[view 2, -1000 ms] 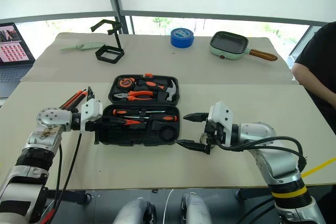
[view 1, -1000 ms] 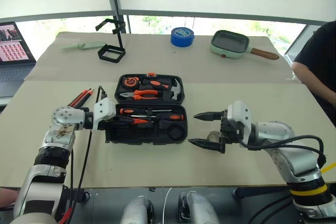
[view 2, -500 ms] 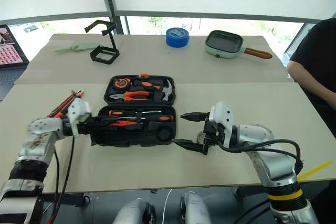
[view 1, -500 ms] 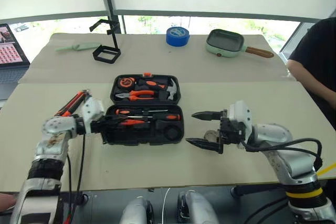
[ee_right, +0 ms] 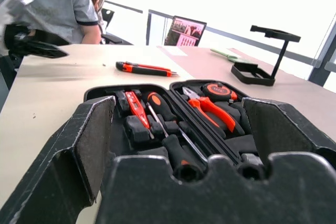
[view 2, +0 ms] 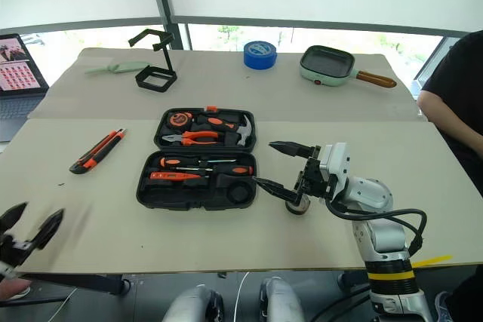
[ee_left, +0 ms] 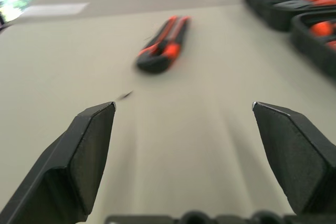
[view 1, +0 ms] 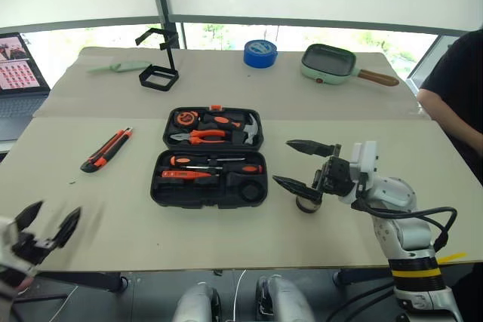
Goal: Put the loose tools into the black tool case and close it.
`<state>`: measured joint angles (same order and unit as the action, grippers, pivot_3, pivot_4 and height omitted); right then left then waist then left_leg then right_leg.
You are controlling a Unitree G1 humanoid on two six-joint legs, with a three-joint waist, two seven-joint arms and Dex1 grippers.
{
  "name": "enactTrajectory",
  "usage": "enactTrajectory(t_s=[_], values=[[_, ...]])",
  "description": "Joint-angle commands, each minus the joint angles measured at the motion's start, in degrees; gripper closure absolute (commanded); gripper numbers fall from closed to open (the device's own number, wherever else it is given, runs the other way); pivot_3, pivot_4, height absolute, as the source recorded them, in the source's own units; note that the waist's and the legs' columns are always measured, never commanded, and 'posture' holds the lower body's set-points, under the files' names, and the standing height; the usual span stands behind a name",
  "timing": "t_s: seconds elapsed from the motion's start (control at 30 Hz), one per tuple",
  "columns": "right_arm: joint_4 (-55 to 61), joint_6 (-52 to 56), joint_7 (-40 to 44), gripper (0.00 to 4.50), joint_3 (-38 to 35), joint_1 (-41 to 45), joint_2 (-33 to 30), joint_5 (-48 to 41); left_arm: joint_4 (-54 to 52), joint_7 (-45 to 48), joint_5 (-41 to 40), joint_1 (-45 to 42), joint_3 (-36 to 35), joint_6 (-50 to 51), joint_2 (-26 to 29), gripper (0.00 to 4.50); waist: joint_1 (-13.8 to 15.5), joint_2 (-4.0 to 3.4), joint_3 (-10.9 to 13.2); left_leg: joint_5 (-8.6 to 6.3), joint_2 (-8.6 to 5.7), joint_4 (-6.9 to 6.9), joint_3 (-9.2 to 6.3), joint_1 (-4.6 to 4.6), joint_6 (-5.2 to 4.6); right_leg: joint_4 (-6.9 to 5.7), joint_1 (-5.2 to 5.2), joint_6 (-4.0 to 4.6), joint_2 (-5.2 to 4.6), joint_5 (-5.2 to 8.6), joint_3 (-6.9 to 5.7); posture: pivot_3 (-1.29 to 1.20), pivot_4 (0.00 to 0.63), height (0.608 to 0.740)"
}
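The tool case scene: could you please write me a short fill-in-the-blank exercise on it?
1. The case lies ___, its lid not yet closed.
2. The knife lies on the table, on the case's ___ side.
3. The right gripper has its jaws ___.
4. The blue tape lies beside the ___.

Missing words: open; left; open; pan

beige table (view 1: 226, 243) carries open tool case (view 1: 210, 179), utility knife (view 1: 106, 149).

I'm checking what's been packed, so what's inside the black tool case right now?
The open black tool case holds orange-handled pliers, a hammer, a tape measure and screwdrivers. The utility knife lies outside. What sits under these tools is hidden.
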<state>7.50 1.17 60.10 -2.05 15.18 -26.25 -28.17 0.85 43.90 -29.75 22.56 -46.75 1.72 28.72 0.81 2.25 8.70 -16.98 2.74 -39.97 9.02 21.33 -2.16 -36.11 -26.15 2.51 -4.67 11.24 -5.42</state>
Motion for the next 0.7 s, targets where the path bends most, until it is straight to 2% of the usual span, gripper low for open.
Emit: enactTrajectory(t_s=[0.03, 0.13, 0.27, 0.37, 0.5, 0.6, 0.7], values=[[2.28, -1.62, -1.0, 0.0, -1.36, -0.55, 0.11, -0.54, -1.6, -1.71, -2.89, 0.26, -1.92, 0.14, -0.51, 0.09, 0.19, 0.0, 0.0, -0.01, 0.0, 0.0, 0.0, 0.0, 0.01, 0.0, 0.0, 0.01, -0.02, 0.0, -0.02, 0.0, 0.15, 0.74], [2.62, -1.64, -1.49, 0.0, -1.22, -0.91, -0.04, -0.29, -1.41, -3.97, -2.19, -1.63, -1.05, 0.42, 0.69, 0.09, 0.15, 0.03, -0.01, -0.03, -0.01, 0.01, 0.0, 0.02, -0.02, 0.01, 0.0, 0.0, -0.01, 0.0, -0.03, 0.0, 0.15, 0.74], [3.21, -1.14, -2.36, 0.0, -0.78, -0.65, -0.1, 0.04, 3.03, -6.71, -0.87, -14.43, 7.07, 12.31, 9.69, 0.09, 0.94, 0.03, -0.01, 0.06, -0.03, 0.0, -0.05, 0.05, 0.0, -0.05, 0.01, 0.02, 0.09, -0.01, -0.1, 0.0, 0.15, 0.74], [3.06, -1.15, -2.72, 0.0, -0.25, -0.36, 0.13, 0.49, 9.57, -6.91, 0.1, -24.06, 11.85, 18.03, 14.13, 0.09, 0.61, 0.07, -0.05, 0.15, -0.02, 0.02, -0.02, 0.04, 0.12, -0.08, 0.02, 0.07, 0.27, -0.05, -0.18, 0.0, 0.15, 0.74], [3.52, -1.04, -3.23, 0.0, 0.29, -0.24, -0.25, 1.26, 27.07, -2.03, 6.96, -43.18, 24.2, 20.56, 19.31, 0.09, -0.25, 0.09, -0.05, 0.56, -0.06, 0.13, 0.22, -0.01, 0.07, -0.07, -0.03, 0.06, 0.33, -0.06, -0.21, 0.0, 0.15, 0.74], [4.77, -0.55, -4.17, 0.0, -0.09, -0.8, -0.66, 1.2, 39.96, -0.69, 13.23, -54.55, 31.31, 18.22, 19.39, 0.09, -0.67, 0.11, -0.06, 0.58, -0.13, 0.18, 0.39, -0.04, 0.11, -0.08, -0.05, 0.08, 0.47, -0.07, -0.23, 0.0, 0.15, 0.74], [6.08, -0.14, -4.84, 0.0, -0.48, -1.65, -1.16, 1.04, 50.35, -1.9, 17.14, -62.67, 34.6, 16.06, 18.86, 0.09, -1.48, 0.14, -0.07, 0.55, -0.16, 0.17, 0.5, -0.03, 0.06, -0.02, -0.06, 0.43, 0.47, -0.3, -0.21, 0.0, 0.15, 0.74]])
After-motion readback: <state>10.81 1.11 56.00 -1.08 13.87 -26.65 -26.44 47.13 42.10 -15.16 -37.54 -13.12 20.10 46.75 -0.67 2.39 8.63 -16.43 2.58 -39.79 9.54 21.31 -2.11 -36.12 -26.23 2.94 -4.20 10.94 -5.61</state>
